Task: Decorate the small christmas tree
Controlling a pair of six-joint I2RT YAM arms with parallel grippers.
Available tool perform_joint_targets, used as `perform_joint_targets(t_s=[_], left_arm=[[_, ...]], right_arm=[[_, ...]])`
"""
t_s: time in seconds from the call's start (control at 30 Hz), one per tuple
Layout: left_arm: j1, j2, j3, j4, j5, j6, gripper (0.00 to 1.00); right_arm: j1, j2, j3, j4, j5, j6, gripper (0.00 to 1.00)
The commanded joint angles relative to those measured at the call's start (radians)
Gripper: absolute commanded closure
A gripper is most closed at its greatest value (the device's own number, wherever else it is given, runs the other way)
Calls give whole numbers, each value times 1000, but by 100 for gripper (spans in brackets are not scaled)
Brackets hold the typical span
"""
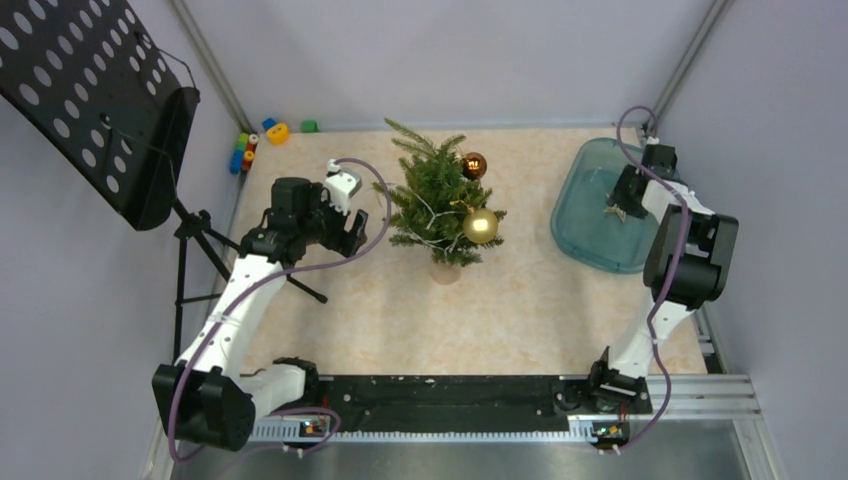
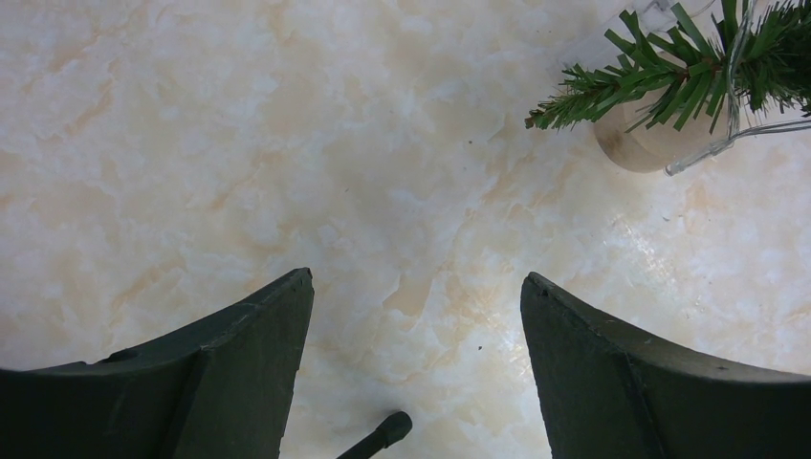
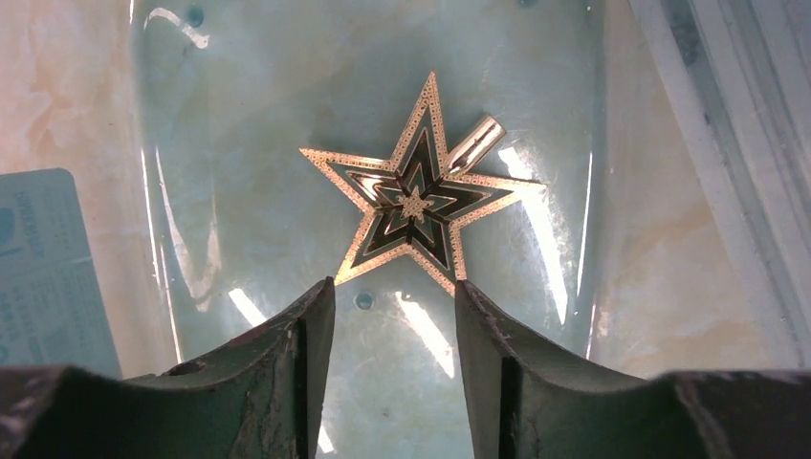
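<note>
Probably the star pickup step: right tool (image 3: 392, 296) half-closed around the lower points of the gold star (image 3: 416, 206) in the teal tub (image 1: 562, 225), 3 o'clock of the small christmas tree (image 1: 440, 205) standing mid counter (image 1: 520, 300); can't tell if truly pinching. Left tool (image 2: 416, 287) spread, empty, at 9 o'clock. Next up: close right tool, then reopen.

White arm links (image 1: 232, 305), black joints (image 1: 690, 255), purple cables (image 1: 386, 205).
</note>
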Motion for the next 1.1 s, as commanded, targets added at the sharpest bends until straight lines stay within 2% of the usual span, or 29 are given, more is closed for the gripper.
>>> perform_joint_targets(t_s=[0.0,0.23,0.37,0.5,0.63,0.8,0.9,1.07], left_arm=[[5,-12,36,17,15,9,16],[6,-11,36,15,14,14,16],[11,-5,38,13,16,15,16],[14,5,38,13,22,16,16],[14,11,38,14,30,15,16],[19,10,38,10,29,16,16],[20,12,38,10,31,17,16],[20,16,38,10,35,17,16]], right_arm=[[-1,-20,62,8,9,-76,48],[-3,147,264,-95,-18,-206,35],[-4,216,317,-140,-55,-222,31],[-7,225,333,-142,2,-177,30],[-13,214,343,-126,58,-48,37],[-14,173,316,-50,95,75,40],[-14,172,318,-46,151,131,51],[-14,151,263,9,235,234,63]])
